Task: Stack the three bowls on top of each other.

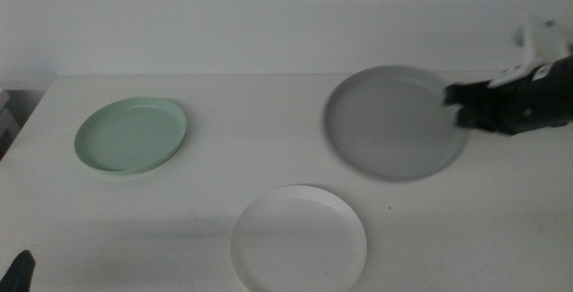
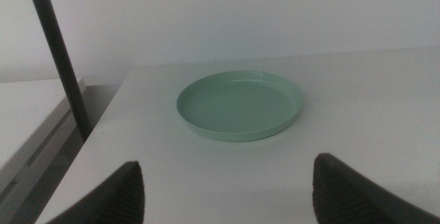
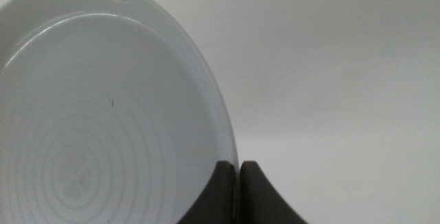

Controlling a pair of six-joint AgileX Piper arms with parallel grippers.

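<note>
The right gripper (image 3: 237,193) has its two dark jaws pressed together on the rim of the grey bowl (image 3: 103,128), one jaw inside the wall and one outside, so the bowl hangs from a single point on its edge. In the middle view the right gripper (image 1: 461,106) comes in from the right side and the grey bowl (image 1: 394,122) looks blurred and seems lifted off the table (image 1: 269,131), with a soft shadow below it. The white bowl (image 1: 300,238) lies flat at the near edge of the table, in front and a little to the left of the grey one and well apart from it. The mint green bowl (image 1: 132,135) rests far over on the left side, apart from both. The left gripper (image 2: 227,203) waits near the table's left corner with its jaws wide apart and empty, facing the mint green bowl (image 2: 240,105). The step in hand appears to be carrying the grey bowl onto one of the others, most likely the white one, which is nearer. To do it well, the held bowl should be kept level, since a one-sided rim grip lets it tip. It should be centred over the lower bowl before coming down, and let go only once its base sits inside the rim, so it does not slide off or push the bowl beneath.
</note>
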